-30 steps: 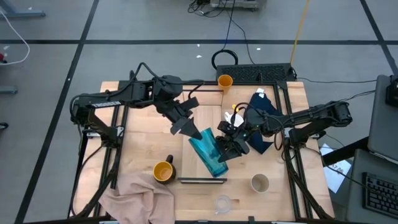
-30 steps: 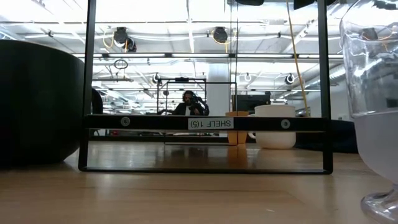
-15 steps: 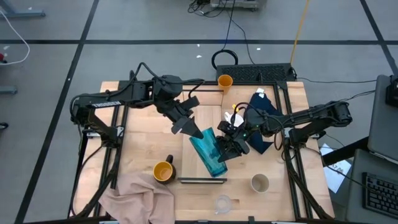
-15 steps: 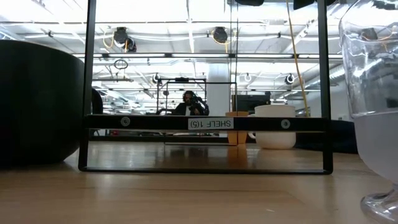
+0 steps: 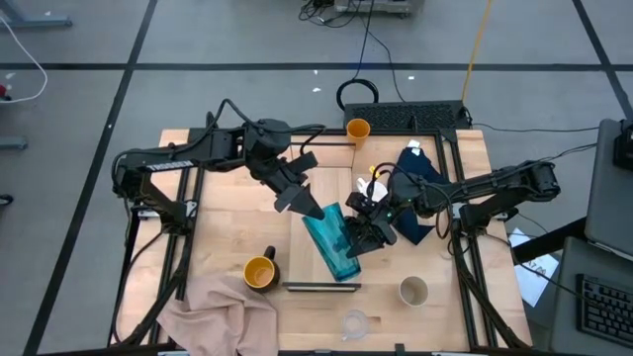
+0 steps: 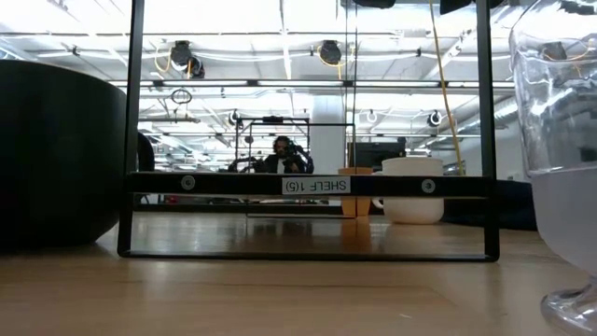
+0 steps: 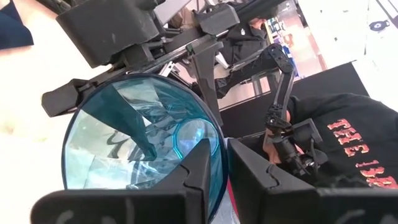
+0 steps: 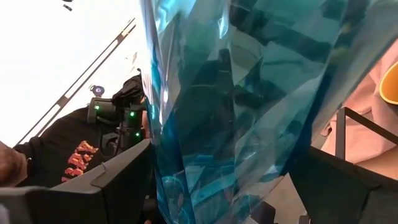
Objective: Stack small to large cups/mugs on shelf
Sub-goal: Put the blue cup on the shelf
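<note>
The tall teal tumbler (image 5: 331, 245) is held tilted over the middle of the table, above the pale wooden shelf (image 5: 333, 183). Its mouth faces my left gripper (image 5: 305, 206), which is letting go of its rim. My right gripper (image 5: 358, 237) is shut on its body from the other side. The low view shows no tumbler at table height. The dark mug (image 5: 259, 272), beige cup (image 5: 413, 291), clear glass (image 5: 356, 323) and orange cup (image 5: 358, 129) stand on the tabletop. The white mug (image 6: 411, 189) stands beyond the shelf's rail (image 6: 308, 184). My left gripper (image 7: 219, 152) is letting go of the tumbler's rim (image 7: 217, 132), with one finger (image 7: 198, 167) inside the mouth and the other (image 7: 252, 171) outside. It comes slanting down from the table's far left. My right gripper (image 8: 221, 163) pinches the tumbler's faceted wall (image 8: 217, 112) about halfway along its length, its fingers (image 8: 121, 180) lying across it, coming from the table's right. The tumbler is tilted, its base toward the near edge.
A beige cloth (image 5: 213, 307) lies at the near left corner of the table. A dark blue cloth (image 5: 420, 173) lies under my right arm. The shelf's dark near rail (image 5: 321, 287) stands just below the tumbler's base. A person shows in the room beyond (image 6: 283, 157).
</note>
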### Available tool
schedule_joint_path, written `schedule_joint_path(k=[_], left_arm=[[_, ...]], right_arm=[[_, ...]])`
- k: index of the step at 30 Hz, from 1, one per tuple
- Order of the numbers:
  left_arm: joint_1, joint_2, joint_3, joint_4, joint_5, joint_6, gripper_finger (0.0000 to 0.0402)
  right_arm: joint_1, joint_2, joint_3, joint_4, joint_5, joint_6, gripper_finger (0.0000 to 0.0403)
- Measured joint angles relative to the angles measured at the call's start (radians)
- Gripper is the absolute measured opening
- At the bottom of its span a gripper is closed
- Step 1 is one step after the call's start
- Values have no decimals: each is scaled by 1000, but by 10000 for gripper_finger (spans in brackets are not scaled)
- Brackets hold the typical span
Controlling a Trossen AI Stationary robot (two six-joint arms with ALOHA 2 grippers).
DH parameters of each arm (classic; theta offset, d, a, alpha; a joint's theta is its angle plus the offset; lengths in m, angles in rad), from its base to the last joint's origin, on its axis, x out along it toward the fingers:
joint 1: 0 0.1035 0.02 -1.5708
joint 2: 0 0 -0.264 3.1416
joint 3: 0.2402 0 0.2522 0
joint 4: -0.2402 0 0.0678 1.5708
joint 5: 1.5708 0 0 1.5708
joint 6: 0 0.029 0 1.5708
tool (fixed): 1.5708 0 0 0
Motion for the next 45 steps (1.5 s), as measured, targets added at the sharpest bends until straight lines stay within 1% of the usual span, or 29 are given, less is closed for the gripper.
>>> schedule_joint_path(k=[9,12,16,25,29,37,45], left_arm=[[-1,-3,0,3,2,-21,51],[-3,-3,0,3,3,-19,59],[-3,-3,0,2,3,-21,94],[-3,-3,0,1,3,-40,200],[0,-3,0,0,6,-42,235],[8,-8,0,-4,16,-47,270],[72,-66,1,-3,-10,-44,289]], right_arm=[[0,0,0,7,-5,1,329],[0,0,0,7,-8,1,329],[0,0,0,10,-11,1,329],[0,-1,0,10,-26,13,329],[0,-1,0,9,-26,13,329],[0,-1,0,5,-26,11,329],[0,-1,0,-1,-29,8,329]])
